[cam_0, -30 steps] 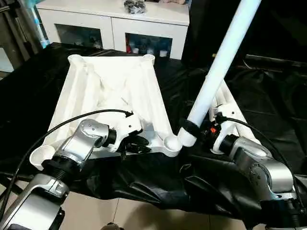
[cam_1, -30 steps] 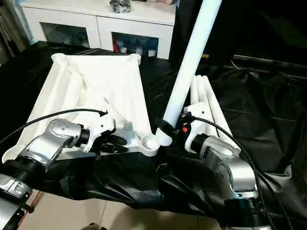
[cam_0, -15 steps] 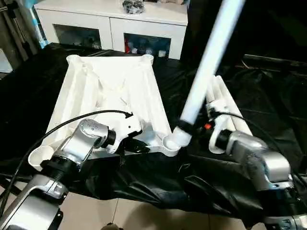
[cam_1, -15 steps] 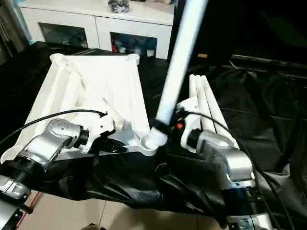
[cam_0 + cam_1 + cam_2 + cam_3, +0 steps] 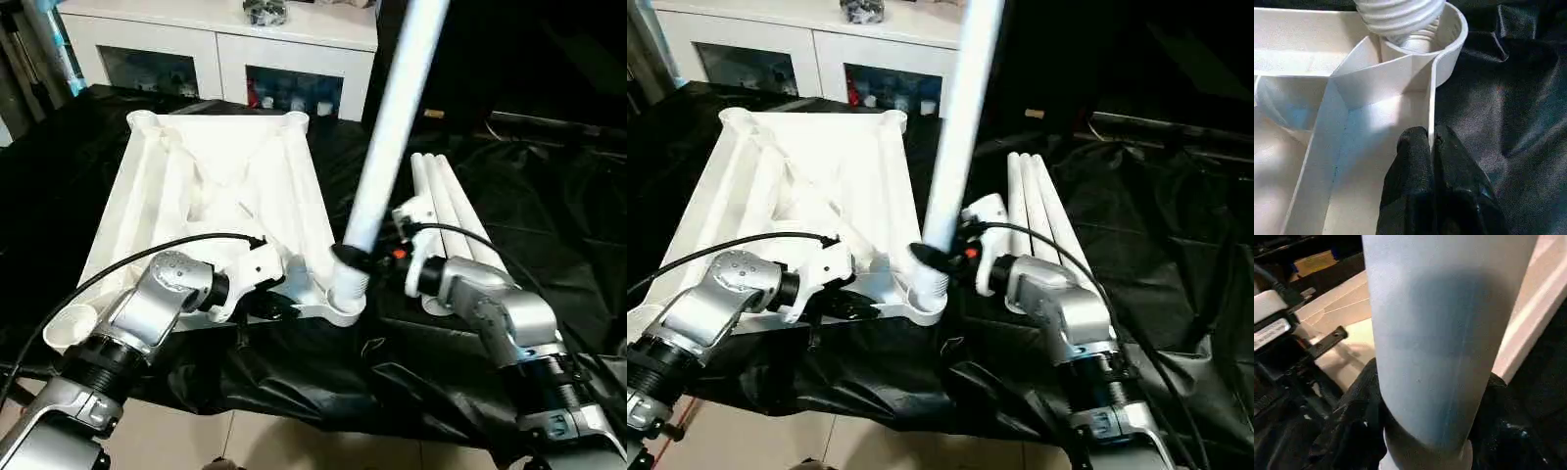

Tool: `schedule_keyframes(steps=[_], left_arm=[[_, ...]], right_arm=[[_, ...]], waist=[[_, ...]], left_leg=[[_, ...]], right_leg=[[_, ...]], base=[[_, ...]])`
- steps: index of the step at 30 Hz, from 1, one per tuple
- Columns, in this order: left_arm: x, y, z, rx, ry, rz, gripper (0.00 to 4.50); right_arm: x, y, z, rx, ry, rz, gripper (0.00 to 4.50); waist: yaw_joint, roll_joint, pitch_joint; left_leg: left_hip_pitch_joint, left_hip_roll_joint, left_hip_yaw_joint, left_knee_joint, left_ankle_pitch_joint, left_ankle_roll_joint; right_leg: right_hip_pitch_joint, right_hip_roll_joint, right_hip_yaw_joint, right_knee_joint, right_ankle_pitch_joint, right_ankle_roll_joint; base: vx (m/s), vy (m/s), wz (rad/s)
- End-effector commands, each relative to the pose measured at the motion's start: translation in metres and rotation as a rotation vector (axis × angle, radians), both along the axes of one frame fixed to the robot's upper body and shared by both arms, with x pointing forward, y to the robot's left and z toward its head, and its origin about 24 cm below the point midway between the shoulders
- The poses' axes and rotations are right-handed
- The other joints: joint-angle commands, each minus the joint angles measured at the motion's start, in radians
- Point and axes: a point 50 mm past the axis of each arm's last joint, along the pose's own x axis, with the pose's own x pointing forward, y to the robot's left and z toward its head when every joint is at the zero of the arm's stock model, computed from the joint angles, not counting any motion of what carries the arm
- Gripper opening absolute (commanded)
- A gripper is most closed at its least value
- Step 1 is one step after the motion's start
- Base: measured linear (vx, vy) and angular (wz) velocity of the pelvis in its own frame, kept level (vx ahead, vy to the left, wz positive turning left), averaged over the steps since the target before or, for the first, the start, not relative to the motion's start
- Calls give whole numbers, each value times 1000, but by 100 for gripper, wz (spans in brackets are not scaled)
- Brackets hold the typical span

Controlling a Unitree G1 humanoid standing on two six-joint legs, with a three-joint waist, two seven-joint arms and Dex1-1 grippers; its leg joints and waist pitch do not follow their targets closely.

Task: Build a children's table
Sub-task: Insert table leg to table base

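Note:
The children's table is in parts. Its white tabletop (image 5: 196,186) lies ribbed side up on the black cloth. My right gripper (image 5: 355,259) is shut on one white leg (image 5: 392,127) just above its lower end, black fingers (image 5: 1352,421) on either side of the tube. The leg stands nearly upright, and its threaded end (image 5: 1396,14) sits in the near right corner socket (image 5: 1449,29). My left gripper (image 5: 1431,142) is shut on the thin rim wall of the tabletop's near edge, just beside that socket. Three more legs (image 5: 446,201) lie side by side to the right.
A white cabinet with glass doors (image 5: 216,49) stands behind the work. The black cloth (image 5: 549,215) is crumpled and hangs over the near edge above a tiled floor (image 5: 196,441). A black cable (image 5: 147,259) loops over my left forearm.
My right gripper has swung the leg left and more upright, bringing its lower end from beside the corner socket into it. My left gripper has closed on the tabletop's rim. The camera shifted slightly.

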Motion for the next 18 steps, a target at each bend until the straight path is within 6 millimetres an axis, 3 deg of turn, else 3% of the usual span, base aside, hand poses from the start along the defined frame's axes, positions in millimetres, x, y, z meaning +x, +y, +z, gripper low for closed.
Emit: schedule_keyframes(steps=[1, 5, 10, 18], left_arm=[[-2, 4, -7, 35, 18, 30, 0], [0, 3, -5, 31, 10, 34, 0], [4, 3, -3, 25, -4, 52, 0], [11, -1, -1, 20, -26, 78, 0]], right_arm=[[-1, 2, -3, -15, 21, 20, 189], [1, 2, -5, -30, 15, 29, 189], [2, 2, -8, -39, 23, 28, 189], [-1, -3, -13, -67, 40, 48, 189]], waist=[[7, 10, -57], [8, 4, -59], [9, 6, -59], [12, 8, -57]], left_leg=[[21, 26, -5, -71, -231, -23], [21, 26, -4, -70, -228, -23], [21, 26, -4, -69, -222, -21], [22, 25, -6, -71, -253, -27]], right_leg=[[43, -77, 48, -83, -231, -164], [42, -78, 48, -83, -231, -165], [42, -77, 48, -82, -216, -170], [41, -79, 48, -90, -278, -151]], base=[[0, 0, 0], [0, 0, 0], [0, 0, 0], [0, 0, 0]])
